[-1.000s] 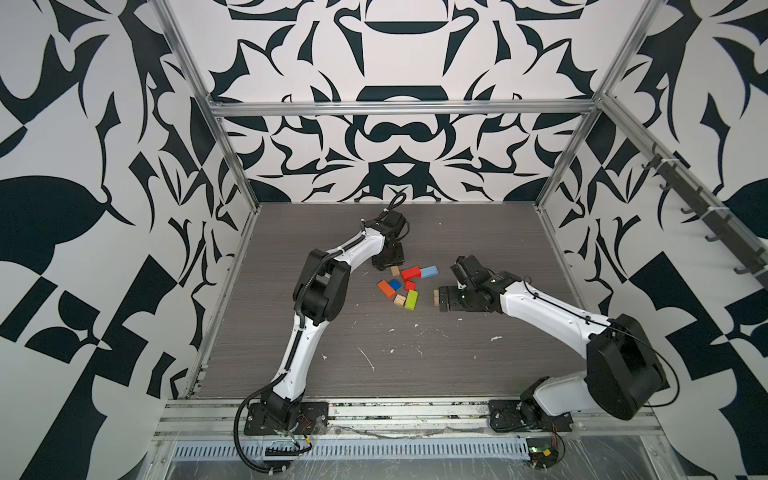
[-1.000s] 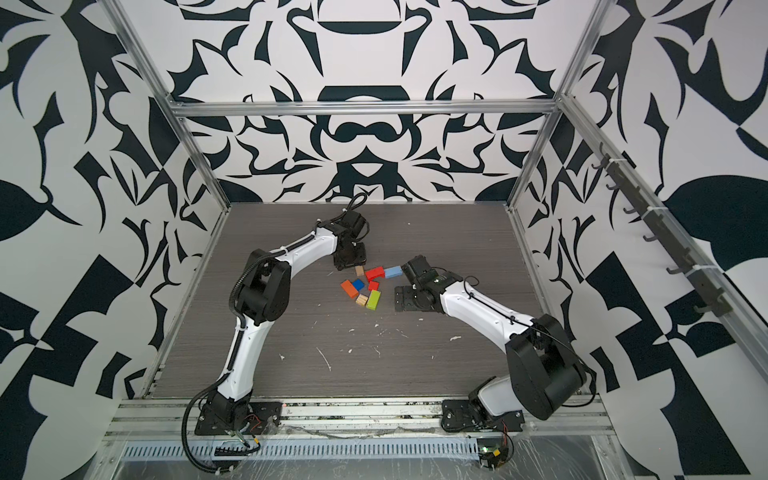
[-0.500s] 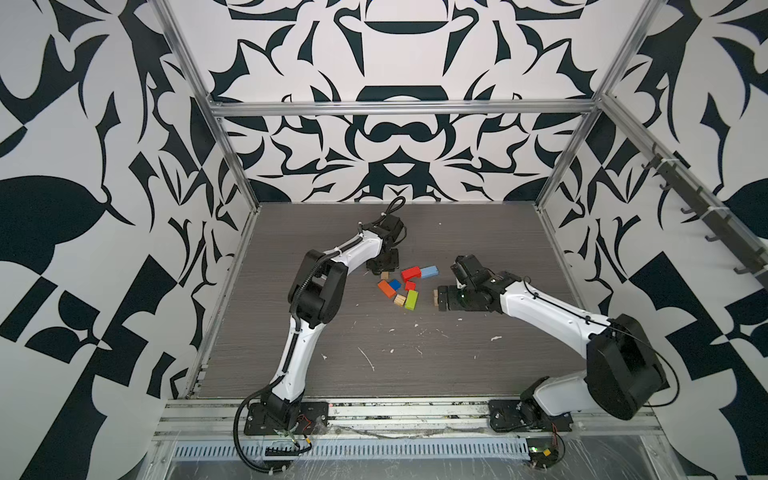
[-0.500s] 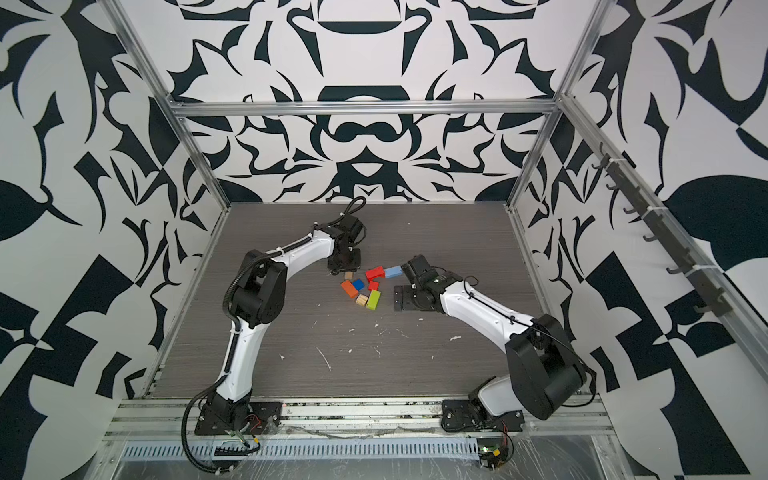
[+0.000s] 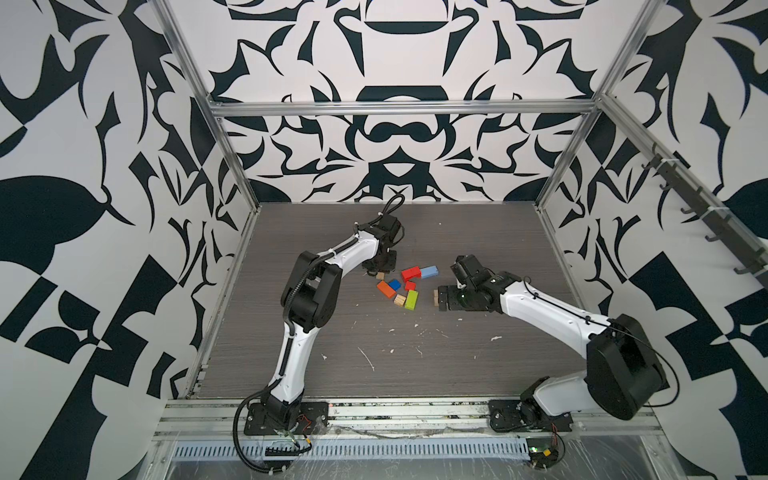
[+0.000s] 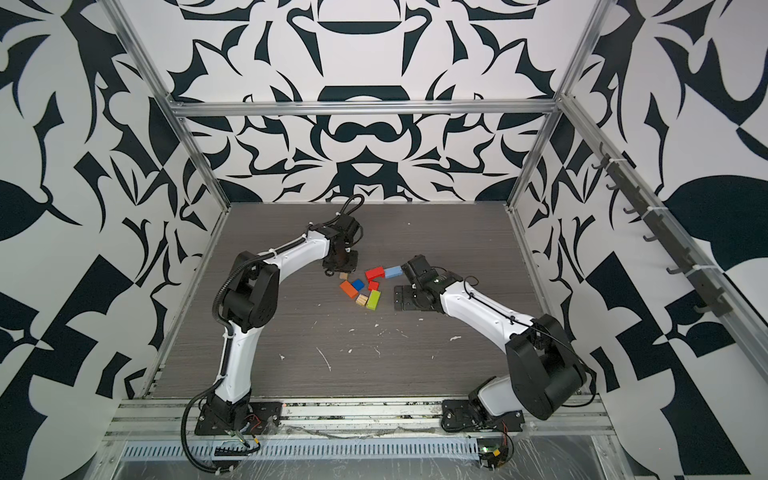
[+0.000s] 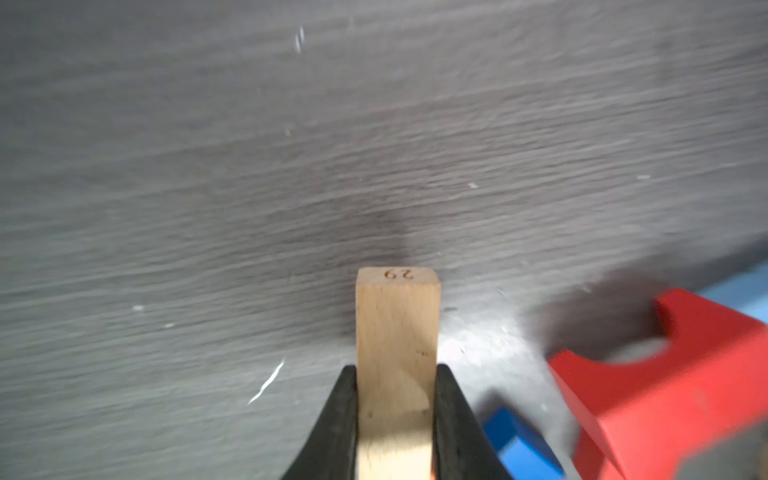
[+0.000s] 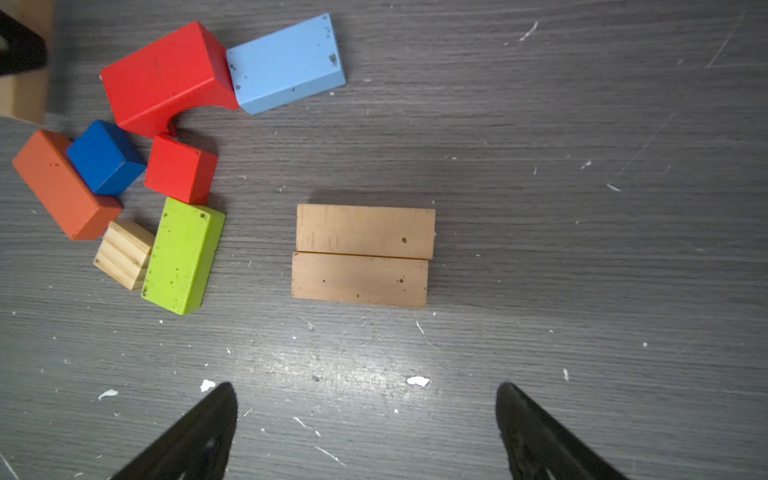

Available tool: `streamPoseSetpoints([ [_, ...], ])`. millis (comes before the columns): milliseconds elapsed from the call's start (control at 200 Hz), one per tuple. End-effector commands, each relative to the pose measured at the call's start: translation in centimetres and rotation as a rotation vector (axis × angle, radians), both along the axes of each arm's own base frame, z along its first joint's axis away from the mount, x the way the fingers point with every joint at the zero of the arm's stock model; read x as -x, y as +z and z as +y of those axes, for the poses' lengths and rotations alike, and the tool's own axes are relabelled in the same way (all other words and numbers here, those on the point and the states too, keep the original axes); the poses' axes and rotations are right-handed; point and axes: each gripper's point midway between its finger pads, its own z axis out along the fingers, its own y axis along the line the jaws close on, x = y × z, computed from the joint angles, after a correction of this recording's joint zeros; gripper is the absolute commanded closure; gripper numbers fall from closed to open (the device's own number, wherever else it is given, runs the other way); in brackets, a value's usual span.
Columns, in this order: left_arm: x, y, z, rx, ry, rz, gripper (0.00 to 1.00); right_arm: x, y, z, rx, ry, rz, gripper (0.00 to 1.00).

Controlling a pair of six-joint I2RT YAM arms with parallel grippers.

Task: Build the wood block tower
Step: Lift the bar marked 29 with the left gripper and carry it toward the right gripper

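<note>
Black-and-white patterned enclosure, grey wood-grain table: the tower is at base stage only.
The right gripper hovers empty, jaws wide apart, over two tan bars lying side by side and touching, just right of the loose coloured blocks. The left gripper is clamped on a small tan block at the pile's far edge. Judged next: carry it across and seat it squarely on the bars.

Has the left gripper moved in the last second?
Yes. In both top views the left gripper, shut on a tan block, has shifted left, away from the red arch.
</note>
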Motion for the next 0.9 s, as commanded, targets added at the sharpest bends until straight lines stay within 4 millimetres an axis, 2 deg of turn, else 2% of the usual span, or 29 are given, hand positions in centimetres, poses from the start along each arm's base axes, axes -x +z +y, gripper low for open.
streamPoseSetpoints([
  [0, 0.4, 3.7, 0.4, 0.006, -0.051, -0.046, 0.84, -0.4, 1.4, -0.1, -0.007, -0.013, -0.045, 0.01],
  [165, 1.8, 6.0, -0.4, 0.032, -0.135, -0.075, 0.83, -0.5, 1.7, -0.3, -0.003, -0.030, -0.045, 0.00],
  [340, 5.3, 6.6, -3.4, 0.062, -0.273, -0.076, 0.81, -0.1, 2.0, -1.0, -0.026, -0.066, -0.031, 0.01],
  [440, 7.8, 6.2, -5.0, 0.059, -0.351, -0.082, 0.81, 0.4, 2.2, -1.7, -0.027, -0.095, -0.026, 0.00],
  [675, 13.8, 4.4, -7.5, 0.090, -0.463, -0.069, 0.82, 1.8, 1.9, -5.5, -0.043, -0.222, -0.013, 0.01],
  [785, 16.4, 3.9, -8.5, 0.081, -0.512, -0.079, 0.82, 2.3, 1.8, -6.7, -0.030, -0.250, -0.021, 0.01],
  [895, 19.0, 3.2, -9.8, 0.080, -0.582, -0.084, 0.81, 2.7, 1.5, -6.9, -0.032, -0.255, -0.014, 0.01],
])
